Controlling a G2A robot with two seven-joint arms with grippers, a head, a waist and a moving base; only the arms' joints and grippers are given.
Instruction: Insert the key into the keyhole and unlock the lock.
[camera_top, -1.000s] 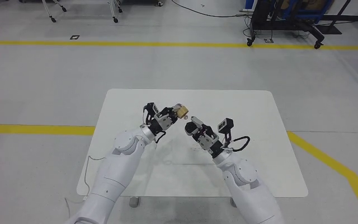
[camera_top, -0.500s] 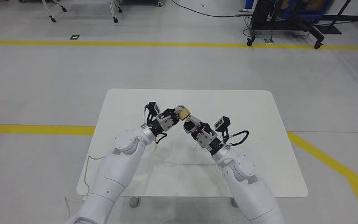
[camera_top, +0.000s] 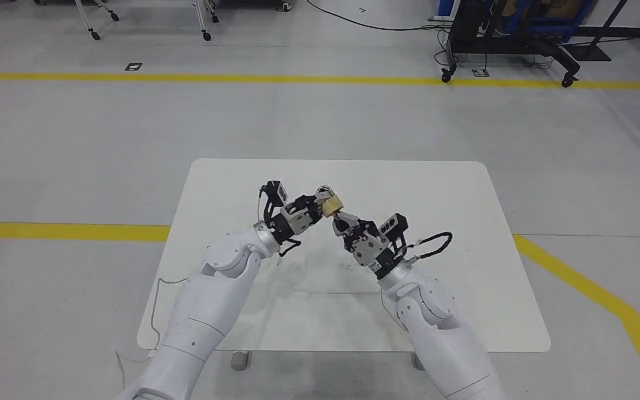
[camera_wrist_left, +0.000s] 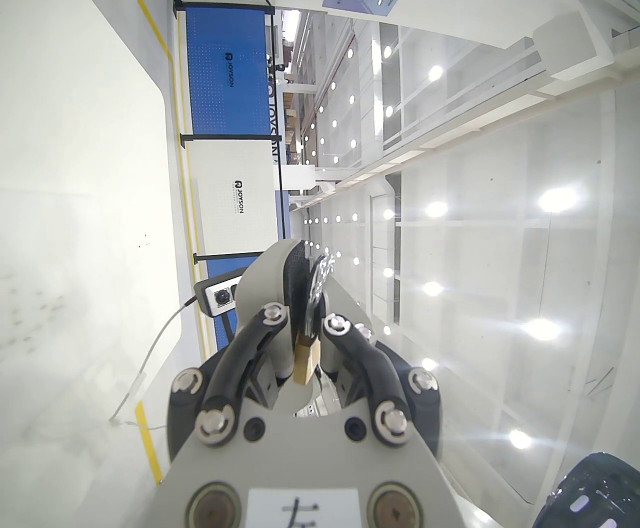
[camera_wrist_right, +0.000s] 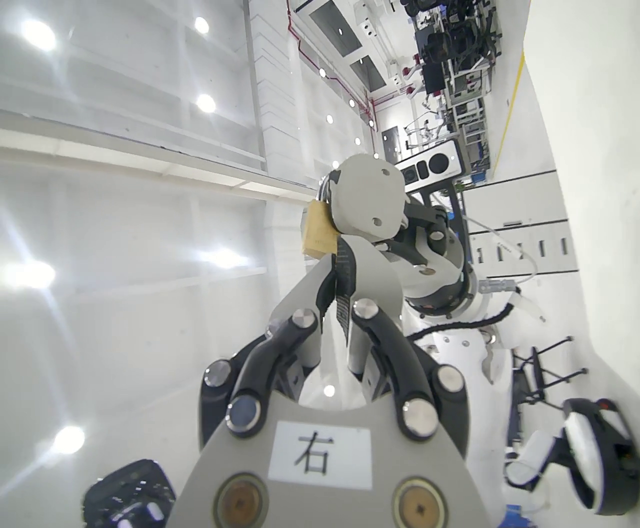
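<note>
Fingers of left gripper (camera_top: 320, 205) closed tight on brass lock (camera_wrist_right: 317, 234), held up over middle of table (camera_top: 450, 200). Right gripper (camera_top: 345, 222) pinched on silver key (camera_wrist_left: 316, 285), key touching lock's end, depth unclear. White sticker (camera_wrist_right: 320, 452) with one character on each wrist plate. Printed blue panel (camera_wrist_left: 225, 75) behind

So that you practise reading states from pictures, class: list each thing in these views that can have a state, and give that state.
left gripper: shut on the lock.
lock: clamped in the left gripper, held off the table; locked or unlocked cannot be told.
right gripper: shut, tips right by the lock's body.
</note>
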